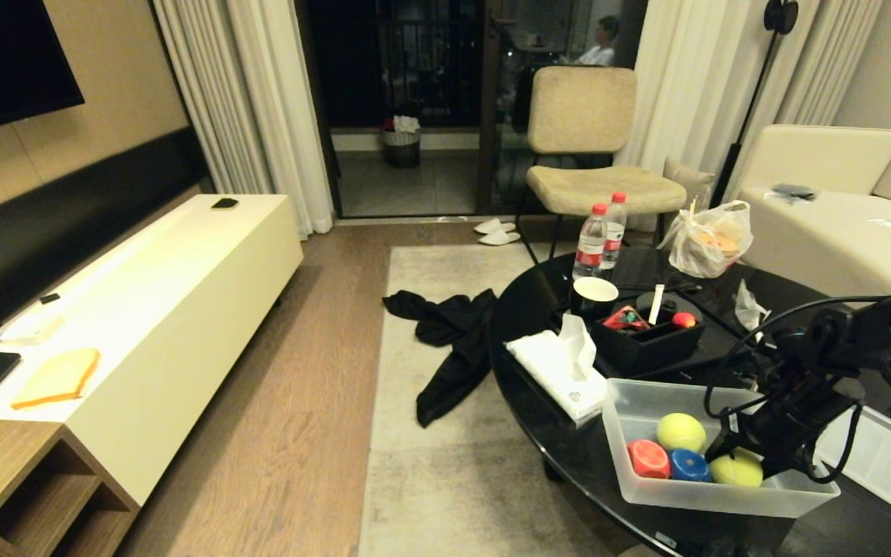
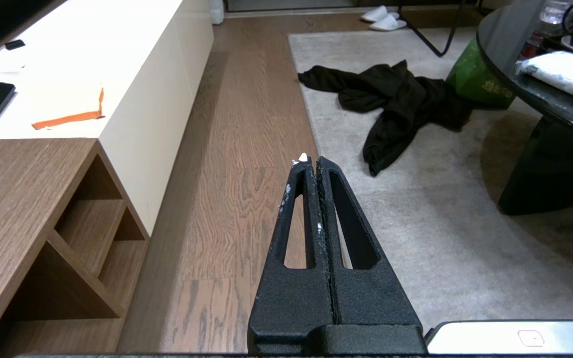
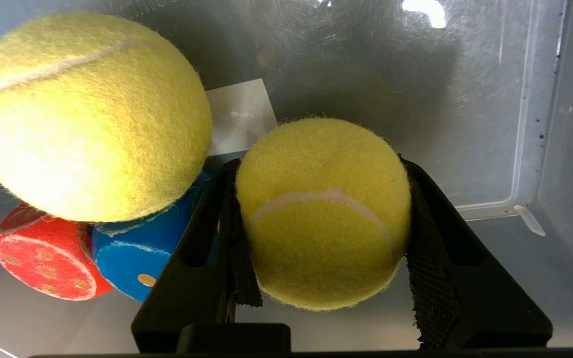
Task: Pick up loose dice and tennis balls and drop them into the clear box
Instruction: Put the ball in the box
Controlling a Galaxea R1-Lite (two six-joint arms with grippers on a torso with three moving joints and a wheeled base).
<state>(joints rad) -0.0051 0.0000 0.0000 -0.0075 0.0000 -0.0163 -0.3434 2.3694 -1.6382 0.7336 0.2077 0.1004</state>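
Note:
The clear box (image 1: 622, 404) stands on the near edge of the round black table (image 1: 527, 317). Inside it lie a tennis ball (image 1: 681, 432), a red die (image 1: 648, 458) and a blue die (image 1: 689, 465). My right gripper (image 1: 747, 458) reaches down into the box and is shut on a second tennis ball (image 1: 736, 469). In the right wrist view that held ball (image 3: 324, 214) fills the right gripper (image 3: 320, 166), touching both pads, low over the box floor (image 3: 465, 124), beside the other ball (image 3: 87, 114), red die (image 3: 43, 258) and blue die (image 3: 137, 258). My left gripper (image 2: 311, 160) hangs shut and empty over the floor.
A ribbed lid (image 1: 886, 456) lies right of the box. Behind it are a tissue pack (image 1: 561, 363), a black tray (image 1: 646, 344) of small items, a cup (image 1: 595, 292), two water bottles (image 1: 592, 240) and a plastic bag (image 1: 712, 236). A black garment (image 1: 453, 333) lies on the rug.

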